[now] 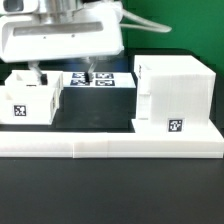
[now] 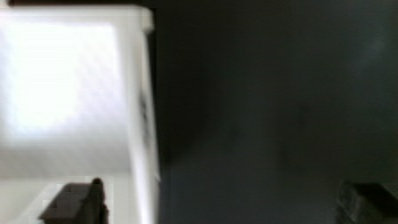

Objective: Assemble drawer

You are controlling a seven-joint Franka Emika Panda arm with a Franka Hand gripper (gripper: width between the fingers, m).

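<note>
Over the exterior view's left half of the desk (image 1: 100, 110), the gripper (image 1: 63, 70), released and spread wide, nothing between its two dark fingers (image 1: 37, 69). Hangs low above the far side of a small open-topped tray (image 1: 32, 100) of the drawer, one finger over the tray's far wall, the other near the marker board (image 1: 97, 80); touching or apart, cannot tell. Tray upright on the desk, with a black-and-white tag (image 1: 20, 112) on its near face. On the exterior view's right, well apart from the tray, the drawer's large cube-like housing (image 1: 178, 85), upright, with a small tag low on its near face. Along the near side, a long low white border wall (image 1: 110, 147), just beside both tray and housing. In the wrist view, dark fingertips (image 2: 71, 202) wide apart over dark desk, beside a blurred white shape (image 2: 71, 90)
</note>
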